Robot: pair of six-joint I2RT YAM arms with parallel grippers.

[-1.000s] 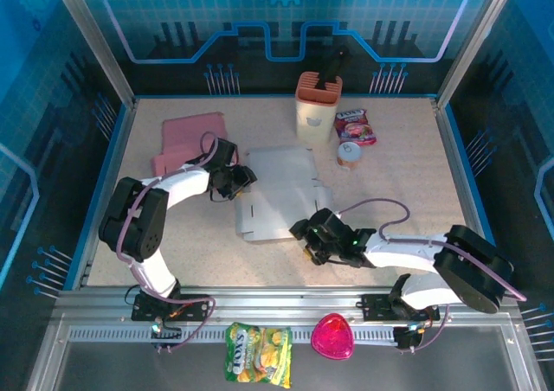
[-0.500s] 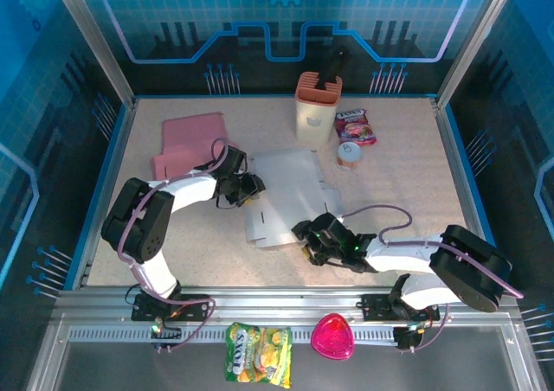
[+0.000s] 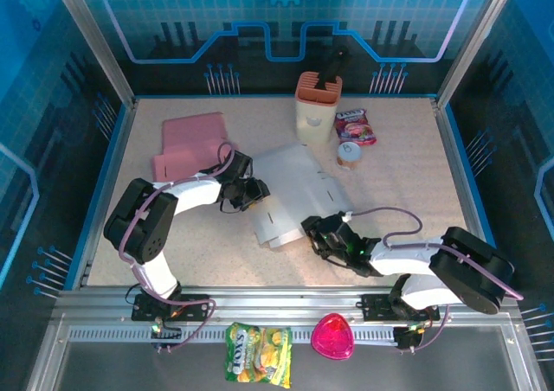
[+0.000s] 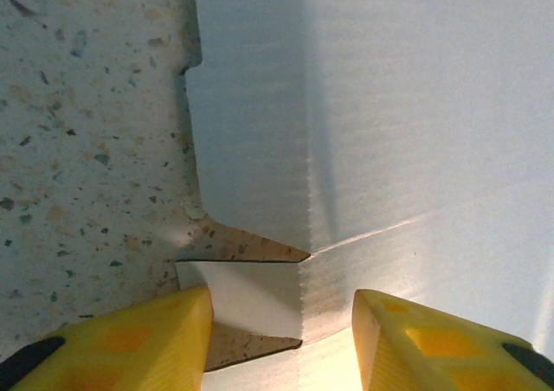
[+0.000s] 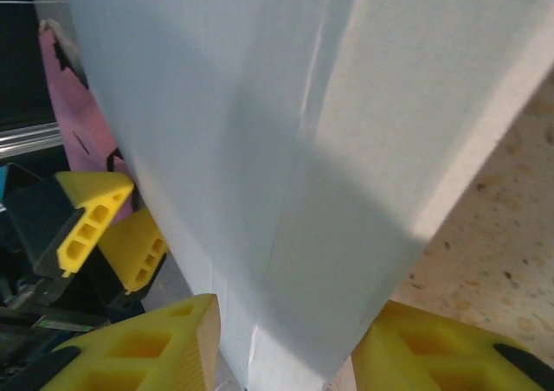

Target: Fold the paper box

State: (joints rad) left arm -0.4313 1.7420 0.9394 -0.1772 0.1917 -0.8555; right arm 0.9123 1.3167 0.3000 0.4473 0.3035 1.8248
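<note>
The white paper box blank (image 3: 294, 188) lies mid-table, its near part bent up off the surface. My left gripper (image 3: 253, 192) sits at the blank's left edge; in the left wrist view it (image 4: 281, 339) is open, its yellow fingers (image 4: 130, 339) straddling a small cut tab of the blank (image 4: 251, 291) lying flat. My right gripper (image 3: 317, 235) is at the blank's near right corner; in the right wrist view it (image 5: 286, 356) stands open, with a raised panel of the blank (image 5: 277, 149) rising between the fingers (image 5: 156, 348).
Pink folded cardboard (image 3: 190, 140) lies behind the left arm. A beige holder (image 3: 318, 105), a snack packet (image 3: 355, 124) and a small tin (image 3: 349, 154) stand at the back. A chips bag (image 3: 258, 353) and a pink dish (image 3: 332, 337) rest on the front rail.
The blank has slid right and turned, and its near part has lifted. Both grippers have moved right with it.
</note>
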